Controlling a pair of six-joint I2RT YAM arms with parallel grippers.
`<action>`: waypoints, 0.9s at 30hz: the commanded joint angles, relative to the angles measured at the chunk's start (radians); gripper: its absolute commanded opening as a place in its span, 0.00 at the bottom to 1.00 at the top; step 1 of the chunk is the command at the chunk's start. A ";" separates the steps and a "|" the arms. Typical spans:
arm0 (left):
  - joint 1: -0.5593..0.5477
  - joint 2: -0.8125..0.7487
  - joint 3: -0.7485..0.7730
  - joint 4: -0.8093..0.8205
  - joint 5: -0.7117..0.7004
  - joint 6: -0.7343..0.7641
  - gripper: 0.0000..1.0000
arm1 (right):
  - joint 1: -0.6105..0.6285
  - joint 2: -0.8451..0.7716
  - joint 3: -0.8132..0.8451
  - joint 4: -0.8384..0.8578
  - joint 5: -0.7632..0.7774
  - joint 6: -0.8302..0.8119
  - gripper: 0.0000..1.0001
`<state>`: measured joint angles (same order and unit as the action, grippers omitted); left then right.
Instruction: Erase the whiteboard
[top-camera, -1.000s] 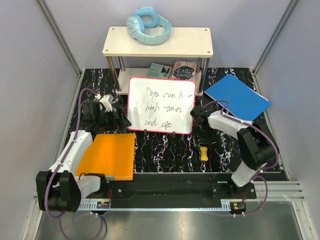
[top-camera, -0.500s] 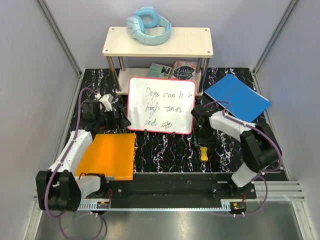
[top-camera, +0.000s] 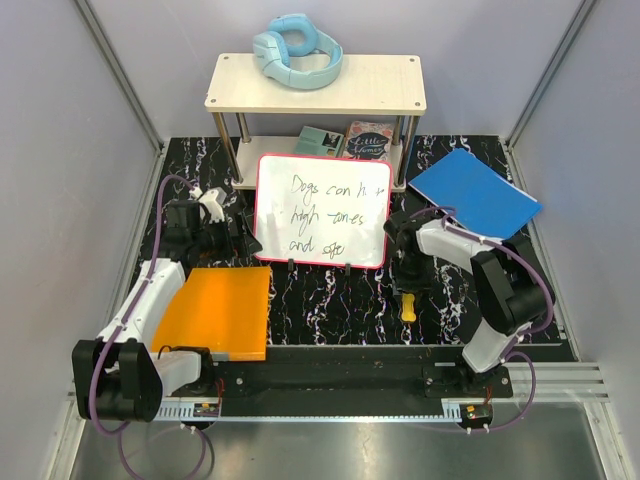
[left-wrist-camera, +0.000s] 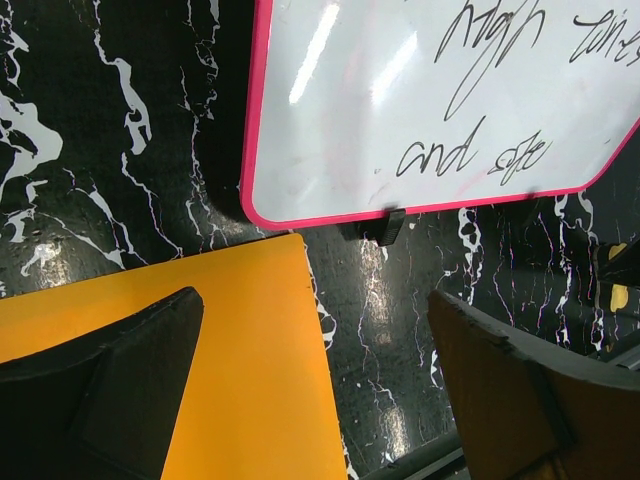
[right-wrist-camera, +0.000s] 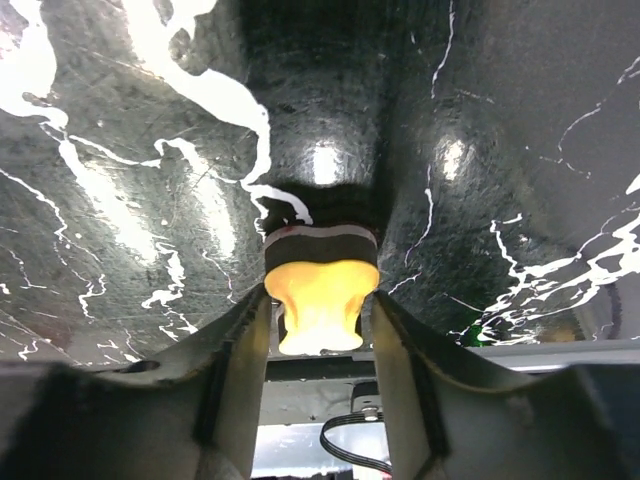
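- Right tool (top-camera: 408, 293) down over small yellow bone-shaped eraser with black band (right-wrist-camera: 320, 295), narrowed to its width, pads (right-wrist-camera: 245, 370) against both flanks; eraser resting on black marbled table (top-camera: 330, 300).
- Left tool (left-wrist-camera: 315, 310) spread wide, holding nothing, hovering over far corner of flat orange sheet (left-wrist-camera: 150, 330), just beside near-left corner of board.
- Glossy white whiteboard with pink-red rim (top-camera: 320, 210) at table centre, in front of pale wooden shelf (top-camera: 315, 85), just left of right tool. Dark handwriting across it, nothing wiped yet. Small black clips at near edge; flat or tilted, cannot tell.
- Judged stiff, light, slick-faced; likely to skate or rock under wiping pressure. Best held by rim at left edge or near-left corner, clear of writing, pinned by left tool while eraser runs.
- Versus a second ago: right tool moved forward from behind eraser onto it. Eraser then fully exposed, now most of it still showing from above. Left tool, board, writing unchanged.
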<state>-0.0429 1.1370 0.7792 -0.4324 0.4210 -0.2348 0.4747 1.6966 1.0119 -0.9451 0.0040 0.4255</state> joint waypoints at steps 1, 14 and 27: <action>0.000 0.010 0.045 -0.002 -0.008 0.011 0.99 | -0.024 0.006 0.039 -0.024 -0.055 -0.037 0.44; 0.000 -0.002 0.048 -0.005 -0.016 0.012 0.99 | -0.028 0.078 0.082 -0.052 -0.091 -0.091 0.41; 0.000 -0.014 0.052 0.001 -0.005 0.023 0.99 | -0.036 0.041 0.070 -0.041 -0.088 -0.088 0.04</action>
<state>-0.0429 1.1484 0.7792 -0.4515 0.4145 -0.2291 0.4465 1.7687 1.0695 -0.9932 -0.0734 0.3435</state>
